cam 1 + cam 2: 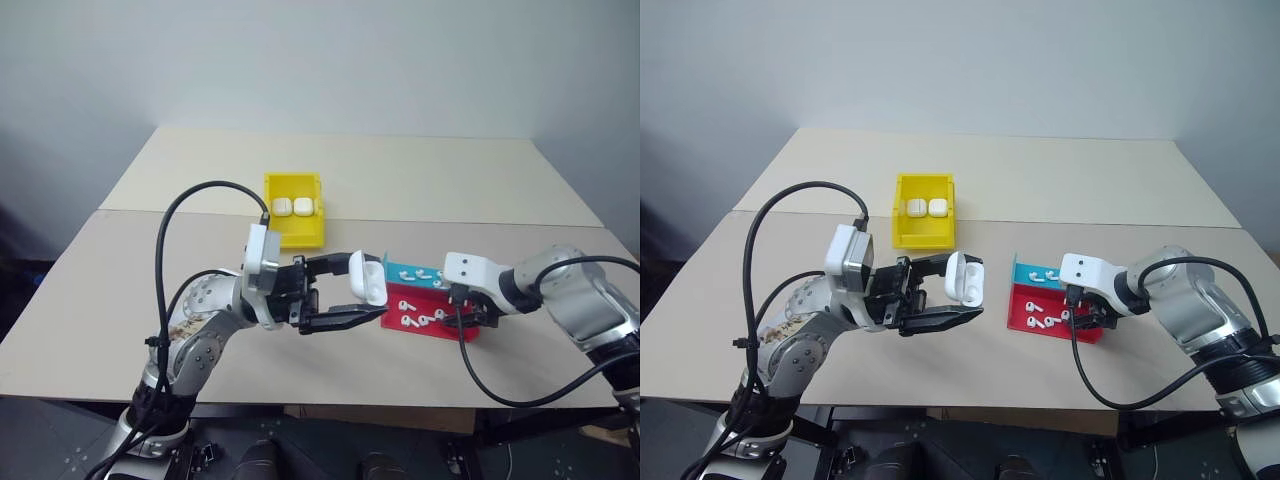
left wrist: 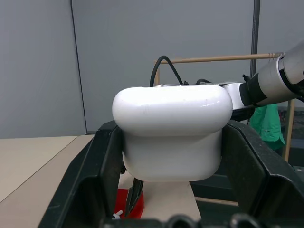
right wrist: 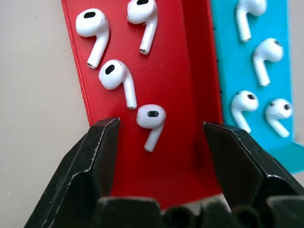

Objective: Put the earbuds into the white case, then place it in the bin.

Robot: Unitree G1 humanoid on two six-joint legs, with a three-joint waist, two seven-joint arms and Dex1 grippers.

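Landmark: the flat red plastic tray (image 1: 440, 322) is taken as reference for all places.
Left gripper (image 1: 362, 296): held raised just beside the red tray, on its left; its two black fingers are clamped tight on a small glossy white rounded case (image 1: 367, 279), whose lid is seen hinged open in the head views.
Right gripper (image 3: 159, 142): lowered over the near end of the red tray, its jaws parted wide with nothing between them but air; the fingers (image 3: 99, 152) straddle one tiny glossy white short-stemmed earbud (image 3: 152, 124) lying on the tray.
Red tray contents: three more white earbuds (image 3: 116, 80) are laid further along it.
Teal tray (image 3: 249, 66): set touching the red tray's far side, with four more white earbuds on it.
Small bright yellow rectangular plastic bin (image 1: 296, 232): placed well apart from the red tray, further back on the beige table (image 1: 420, 180) and to the left; two closed white cases (image 1: 293, 207) are already inside.
Step in hand: judged to be the picking of an earbud, with the open case waiting alongside.
Next move: the right jaws would need lowering and closing squarely on the straddled earbud, which must then be carried to the open case; being small and glossy, it may slip.
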